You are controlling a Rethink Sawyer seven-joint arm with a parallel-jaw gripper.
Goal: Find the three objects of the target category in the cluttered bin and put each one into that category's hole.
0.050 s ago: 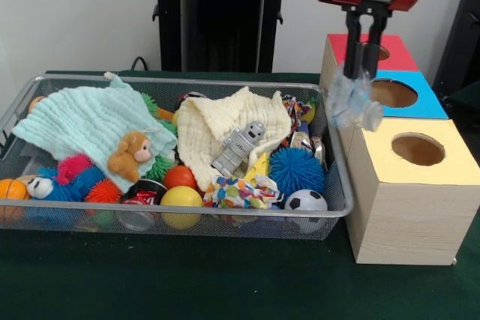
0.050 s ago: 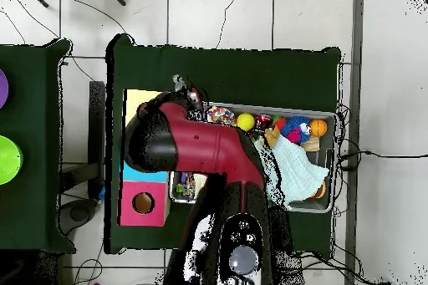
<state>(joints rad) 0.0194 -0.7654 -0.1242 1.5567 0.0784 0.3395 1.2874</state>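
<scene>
My gripper (image 1: 362, 73) hangs from the red arm over the gap between the wire bin (image 1: 339, 185) and the boxes. It is shut on a crumpled clear plastic bottle (image 1: 354, 104), which dangles beside the bin's right rim, in front of the blue-topped box (image 1: 420, 103). Each of the three wooden boxes has a round hole: red top (image 1: 397, 54) at the back, blue in the middle, yellow top (image 1: 442, 140) nearest. In the overhead view the bottle shows past the edge of the red arm (image 2: 196, 144).
The bin holds a green cloth (image 1: 82, 118), a cream cloth (image 1: 217, 125), a grey robot toy (image 1: 238, 148), a plush monkey (image 1: 131, 154), a blue spiky ball (image 1: 296, 170), a soccer ball (image 1: 305, 201), a yellow ball (image 1: 181, 200) and other toys.
</scene>
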